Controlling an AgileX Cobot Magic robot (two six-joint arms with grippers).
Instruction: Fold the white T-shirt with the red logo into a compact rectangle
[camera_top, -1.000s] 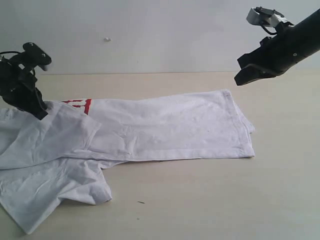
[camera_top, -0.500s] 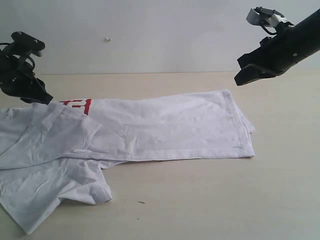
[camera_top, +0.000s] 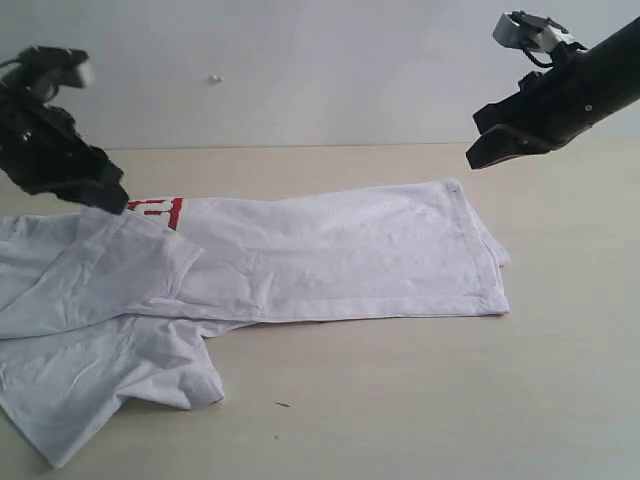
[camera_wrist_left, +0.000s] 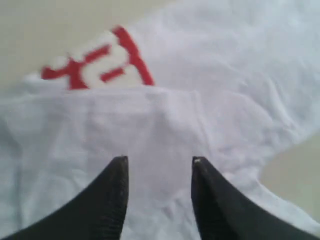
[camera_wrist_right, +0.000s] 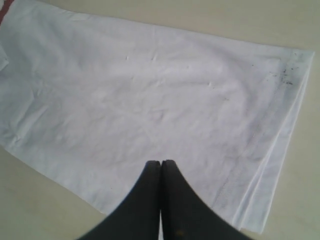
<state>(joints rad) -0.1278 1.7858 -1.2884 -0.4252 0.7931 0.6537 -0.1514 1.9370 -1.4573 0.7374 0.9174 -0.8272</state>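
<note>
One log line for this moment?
left end effector: open, above white T-shirt | right end effector: shut, raised | red logo: partly covered

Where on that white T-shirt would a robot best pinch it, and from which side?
Probably at the hem end of the white T-shirt, coming in from the right of the exterior view, where the right gripper hangs. The layers stack there with free edges, easy to pinch together.
</note>
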